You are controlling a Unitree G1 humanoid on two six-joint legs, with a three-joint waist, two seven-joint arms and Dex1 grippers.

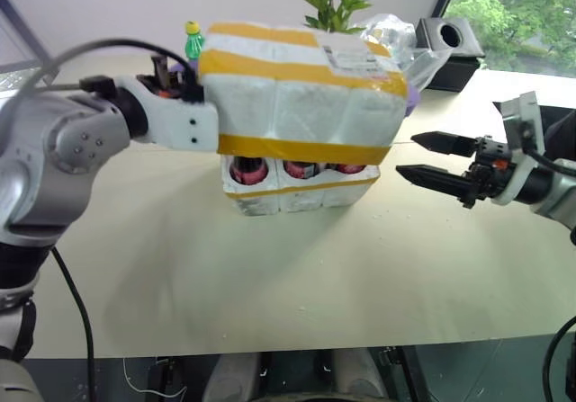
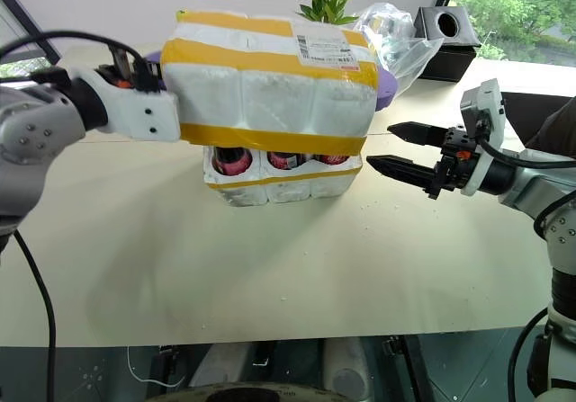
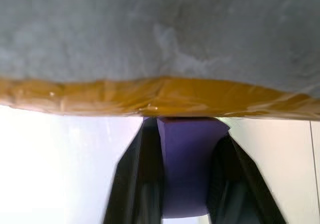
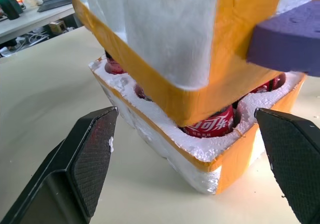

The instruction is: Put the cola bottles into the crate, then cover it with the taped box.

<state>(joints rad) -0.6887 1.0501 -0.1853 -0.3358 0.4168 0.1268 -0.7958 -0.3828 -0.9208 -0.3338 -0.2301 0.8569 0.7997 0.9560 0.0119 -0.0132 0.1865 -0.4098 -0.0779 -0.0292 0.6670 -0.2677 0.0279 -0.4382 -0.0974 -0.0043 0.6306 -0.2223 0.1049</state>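
While level, right pincer (image 2: 382, 147) agape.

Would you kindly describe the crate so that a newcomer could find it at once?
On the pale table, look beneath the big taped box. The crate is the low white foam tray under it, with red-labelled cola bottles standing in its wells.
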